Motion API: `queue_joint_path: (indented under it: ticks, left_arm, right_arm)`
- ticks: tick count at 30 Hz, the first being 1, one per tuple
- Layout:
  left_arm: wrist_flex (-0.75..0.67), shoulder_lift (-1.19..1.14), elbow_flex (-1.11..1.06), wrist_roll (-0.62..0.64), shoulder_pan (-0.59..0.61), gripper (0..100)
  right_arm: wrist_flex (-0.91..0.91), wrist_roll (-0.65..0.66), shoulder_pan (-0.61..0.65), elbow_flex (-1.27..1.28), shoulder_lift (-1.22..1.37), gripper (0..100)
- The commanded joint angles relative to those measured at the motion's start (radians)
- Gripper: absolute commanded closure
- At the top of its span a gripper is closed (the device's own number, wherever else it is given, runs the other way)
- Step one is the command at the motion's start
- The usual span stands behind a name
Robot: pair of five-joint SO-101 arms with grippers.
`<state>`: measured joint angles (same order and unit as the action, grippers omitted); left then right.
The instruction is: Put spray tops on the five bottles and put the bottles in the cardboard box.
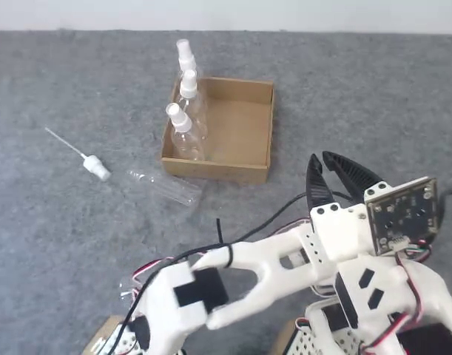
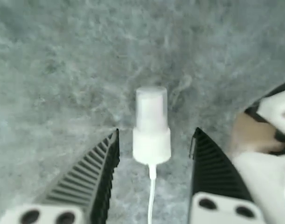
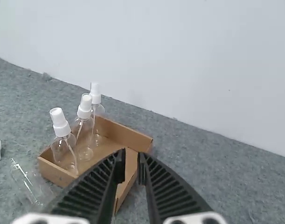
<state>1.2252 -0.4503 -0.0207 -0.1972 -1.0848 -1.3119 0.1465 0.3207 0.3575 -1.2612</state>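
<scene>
The left gripper (image 2: 156, 135) is hanging over the grey table (image 1: 48, 244) with its jaws spread wide. One jaw is on either side of a spray top (image 2: 151, 126), neither is touching it, and the gripper is holding nothing. The top is lying on the felt with its tube running back between the jaws, so a straight closing would probably be catching it at the collar. A white arm part (image 2: 268, 182) is crowding in just beside it.

The right gripper (image 3: 130, 161) is hanging above the table and pointing toward the box (image 1: 226, 170). Its jaws are drawn almost together, with only a slit between them and nothing in it. It is apparently parked clear of the other arm's work.

The box is sitting toward the table's far edge. Three capped bottles (image 1: 187, 133) are standing upright in a row along its left wall, leaving the rest of the floor free for two more. An uncapped bottle (image 1: 166, 186) is lying on its side just off the box's near left corner. A second top (image 1: 98, 168) is lying nearer the left edge, its tube pointing toward the far left corner. By that count, three of the five are looking finished.
</scene>
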Motion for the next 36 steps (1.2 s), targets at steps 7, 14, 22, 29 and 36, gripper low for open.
queue_joint_path:
  ticks: [7, 14, 22, 29, 36]
  left_arm:
    - [0.051, -0.103, 0.120, 0.015, 0.021, 89]
    - [0.110, -0.066, 0.122, 0.018, 0.023, 99]
    - [0.232, -0.006, 0.111, 0.051, 0.049, 99]
    - [0.236, -0.005, -0.012, 0.052, 0.048, 99]
    - [0.176, 0.064, -0.168, 0.110, 0.048, 99]
  right_arm:
    - [-0.005, 0.012, -0.019, -0.051, -0.007, 98.2]
    - [-0.007, 0.012, -0.019, -0.051, -0.007, 98.2]
    - [-0.002, 0.012, -0.019, -0.055, -0.007, 98.3]
    - [0.002, 0.012, -0.019, -0.057, -0.007, 98.4]
    - [0.002, 0.012, -0.021, -0.087, -0.007, 98.5]
